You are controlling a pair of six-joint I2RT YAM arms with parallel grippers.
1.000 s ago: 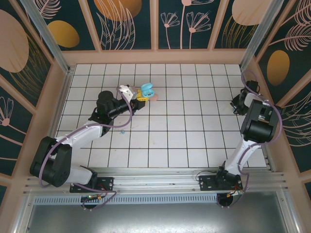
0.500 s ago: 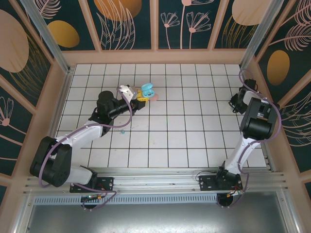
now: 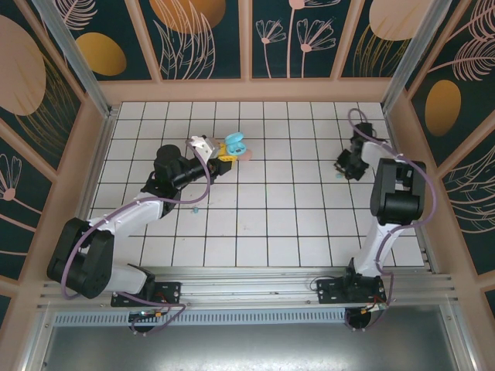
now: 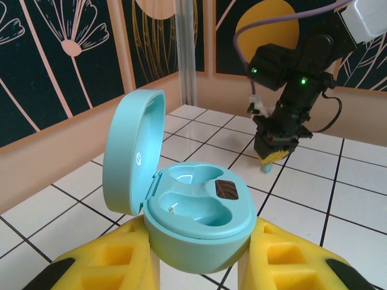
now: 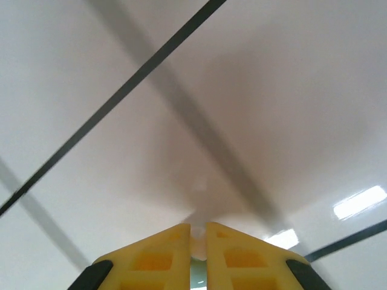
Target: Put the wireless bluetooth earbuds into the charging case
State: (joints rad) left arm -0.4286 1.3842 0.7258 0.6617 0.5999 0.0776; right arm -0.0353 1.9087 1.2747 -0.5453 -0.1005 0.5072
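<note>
The teal charging case point(image 4: 199, 208) has its lid open, and both wells look empty. My left gripper point(image 4: 199, 244) is shut on its base, holding it above the tiles at the back left point(image 3: 233, 144). My right gripper point(image 3: 343, 170) hangs over the right half of the floor. Its yellow fingers point(image 4: 273, 154) are pinched on a small teal earbud point(image 4: 266, 171) that pokes out below them. In the right wrist view a pale sliver of the earbud point(image 5: 198, 244) shows between the nearly closed tips. Another tiny teal earbud point(image 3: 196, 209) lies on the tiles beside my left forearm.
A pink rounded shadow point(image 3: 247, 154) lies on the tiles just right of the held case. Wooden walls point(image 3: 247, 91) ring the white tiled floor point(image 3: 271, 224). The right arm's purple cable point(image 3: 363, 124) loops near the back right.
The right arm has swung from the right wall in towards the middle of the floor, its jaws closing further. The left arm and the case have stayed put.
</note>
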